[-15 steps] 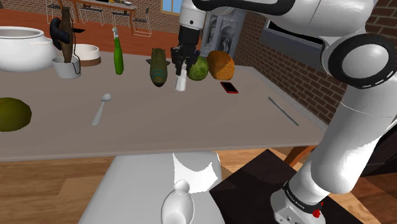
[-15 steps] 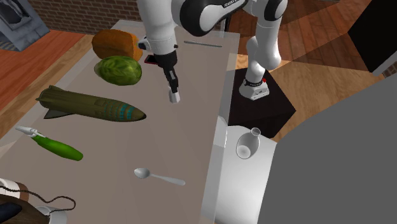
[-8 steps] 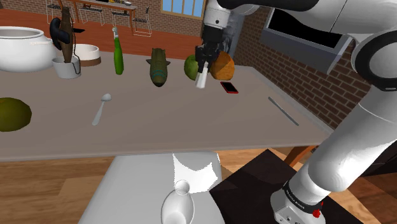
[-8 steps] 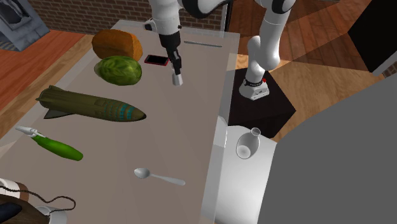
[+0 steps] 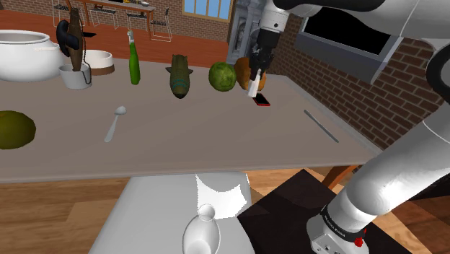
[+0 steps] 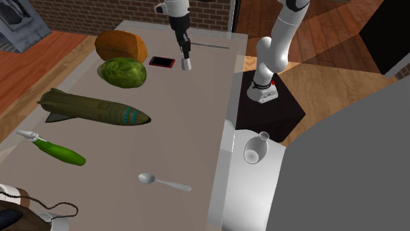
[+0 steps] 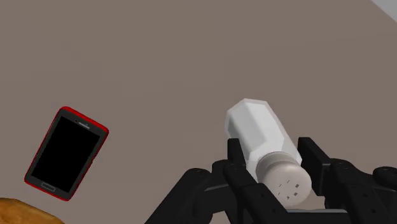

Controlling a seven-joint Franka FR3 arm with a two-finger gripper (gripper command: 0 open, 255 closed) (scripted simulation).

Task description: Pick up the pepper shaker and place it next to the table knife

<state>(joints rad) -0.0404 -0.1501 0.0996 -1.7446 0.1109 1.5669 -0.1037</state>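
My black gripper [image 5: 256,66] is shut on a small white pepper shaker [image 5: 252,87] and carries it in the air above the grey table [image 5: 180,137]. In the wrist view both fingers clasp the shaker [image 7: 262,142] near its grey perforated cap. In the second exterior view the gripper [image 6: 184,54] holds the shaker [image 6: 186,64] beside the red phone [image 6: 161,62]. The table knife [image 5: 321,125] lies flat near the table edge at the shoulder view's right, apart from the shaker; it also shows as the thin knife [image 6: 209,45] at the table's far end.
Red-cased phone [image 5: 260,99], green melon [image 5: 222,76], brown loaf [image 5: 249,71] and olive bomb-shaped toy [image 5: 178,77] lie near the gripper. Farther off are a green bottle [image 5: 134,63], spoon [image 5: 115,123], mug [image 5: 75,75] and white pot [image 5: 25,54]. A grey block with a white vase [image 5: 201,232] stands in front.
The gripper has carried the shaker toward the shoulder view's right, from in front of the melon to above the phone, closer to the knife. It has stayed shut on it.
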